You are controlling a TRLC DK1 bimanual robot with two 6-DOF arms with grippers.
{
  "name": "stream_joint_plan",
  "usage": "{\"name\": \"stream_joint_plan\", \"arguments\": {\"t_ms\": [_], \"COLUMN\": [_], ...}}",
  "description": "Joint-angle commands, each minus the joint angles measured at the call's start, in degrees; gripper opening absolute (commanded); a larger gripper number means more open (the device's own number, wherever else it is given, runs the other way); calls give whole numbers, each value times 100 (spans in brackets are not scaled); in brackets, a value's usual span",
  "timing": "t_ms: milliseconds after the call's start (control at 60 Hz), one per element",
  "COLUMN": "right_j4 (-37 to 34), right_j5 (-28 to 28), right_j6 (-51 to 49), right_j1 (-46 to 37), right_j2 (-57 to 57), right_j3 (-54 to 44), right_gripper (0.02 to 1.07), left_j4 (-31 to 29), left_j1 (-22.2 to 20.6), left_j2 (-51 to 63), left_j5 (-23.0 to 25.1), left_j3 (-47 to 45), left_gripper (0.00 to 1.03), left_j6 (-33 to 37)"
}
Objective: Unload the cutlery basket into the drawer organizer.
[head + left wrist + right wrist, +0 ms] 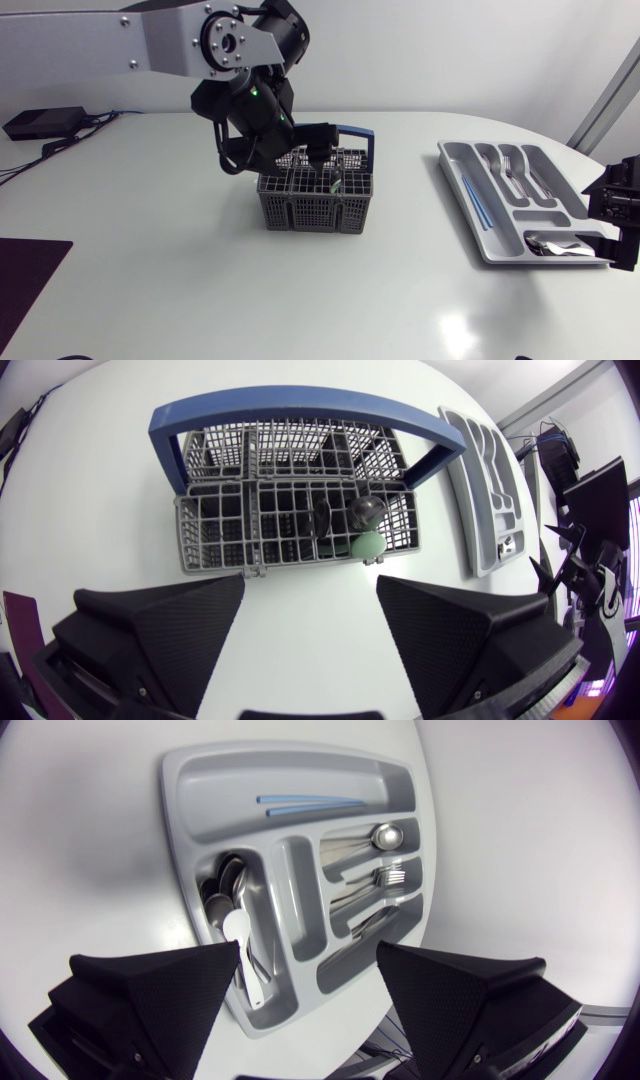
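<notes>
Dark purple first: a mat point(30, 270) sits at the desk's near left corner. Over by the right edge, here's the grey drawer organizer point(452, 172), running from near to far along that side. The right arm point(620, 200) is moving at the right edge just beside it. In its wrist view the right jaws are spread wide with nothing between them, and the drawer organizer point(180, 780) lies ahead of them.

Look inside! The cross compartment at the organizer's near end holds a heap of spoons point(222, 890) with one white spoon point(240, 932) on top. Forks point(388, 877) lie in the short slots farther along. Two thin blue sticks point(310, 805) rest in the long compartment on the side facing the basket.

Now the middle of the desk: the grey mesh cutlery basket point(316, 205), blue handle arched over it. The left arm point(170, 40) comes in high from the far left and bends down over it. Its left jaws hang above the basket, gaping open, holding nothing. From the left wrist, the cutlery basket point(290, 500) has something in it: a green rounded piece point(367, 546) and a dark rounded piece point(367, 510) share one cell on the organizer's side.

At the far left corner, a black box point(45, 122) with cables.
</notes>
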Motion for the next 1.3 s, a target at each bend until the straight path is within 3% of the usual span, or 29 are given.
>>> {"name": "stream_joint_plan", "arguments": {"t_ms": [0,283,633,1283], "right_j4": [-255,-1073,-1495,-1363], "right_j5": [-164,-454,-639,-648], "right_j6": [468,1857,3580,5795], "right_j1": [113,799,1871,3884], "right_j2": [-208,-674,-1148,-1526], "right_j3": [167,308,220,-246], "right_gripper": [102,102,102,102], "left_j4": [-68,-59,170,495], "left_j1": [-66,-119,-110,84], "left_j2": [152,301,477,1013], "left_j5": [-69,-333,-421,-341], "left_j3": [209,393,455,701], "left_gripper": [94,94,93,88], "left_j6": [-313,-489,-471,127]}}
